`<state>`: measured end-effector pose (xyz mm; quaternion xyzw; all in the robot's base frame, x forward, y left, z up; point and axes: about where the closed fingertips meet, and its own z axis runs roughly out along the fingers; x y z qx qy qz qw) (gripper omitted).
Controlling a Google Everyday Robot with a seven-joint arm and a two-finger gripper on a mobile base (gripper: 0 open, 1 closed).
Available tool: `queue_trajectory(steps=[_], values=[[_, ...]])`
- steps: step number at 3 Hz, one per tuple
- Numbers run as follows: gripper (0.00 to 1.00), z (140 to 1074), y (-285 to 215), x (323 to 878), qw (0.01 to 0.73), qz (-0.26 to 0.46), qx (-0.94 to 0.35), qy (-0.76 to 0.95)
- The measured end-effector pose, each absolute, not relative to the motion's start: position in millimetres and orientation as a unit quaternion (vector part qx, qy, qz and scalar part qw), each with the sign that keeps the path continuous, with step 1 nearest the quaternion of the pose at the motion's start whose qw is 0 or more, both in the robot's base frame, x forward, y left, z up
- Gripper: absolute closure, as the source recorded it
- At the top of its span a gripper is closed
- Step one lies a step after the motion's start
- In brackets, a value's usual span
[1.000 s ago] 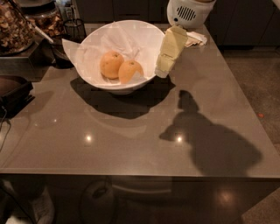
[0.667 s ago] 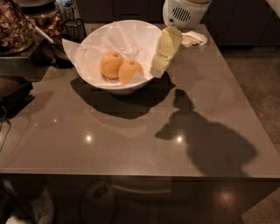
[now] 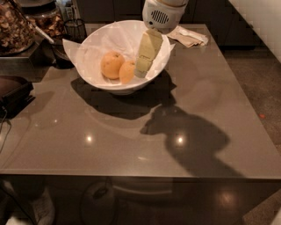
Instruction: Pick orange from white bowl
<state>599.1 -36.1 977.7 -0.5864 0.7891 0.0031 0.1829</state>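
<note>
Gripper [image 3: 141,71]: pale yellow-green, slanted down from a white arm housing [image 3: 162,13] into the white bowl [image 3: 115,86], with its tip just beside the orange [image 3: 127,71]. Contact could not be confirmed, but the gripper was spread wide open. Orange: oval, lay in the bowl on crinkled white paper [image 3: 88,55], touching a rounder fruit [image 3: 111,64]. Bowl: stood toward the far side of a glossy grey-brown table [image 3: 109,149]. Crumpled napkin [image 3: 189,36]: lay on the table near the bowl, apart from it.

In bowl [image 3: 120,88]: orange [image 3: 127,72] R of 2nd fruit [image 3: 112,64]; hand [image 3: 141,72] just R of orange; bowl at table [image 3: 131,149] rear.
</note>
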Motion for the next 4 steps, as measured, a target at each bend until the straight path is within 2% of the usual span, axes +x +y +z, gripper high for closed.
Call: queue_trajectory(steps=[1, 2, 4], values=[[0.01, 972.5, -26.4, 603.5, 0.175, 0.009, -0.59, 0.788], [0.11, 967.7, -20.4, 608.7, 0.166, 0.017, -0.59, 0.79], [0.11, 956.3, -11.3, 619.9, 0.14, 0.034, -0.586, 0.797]])
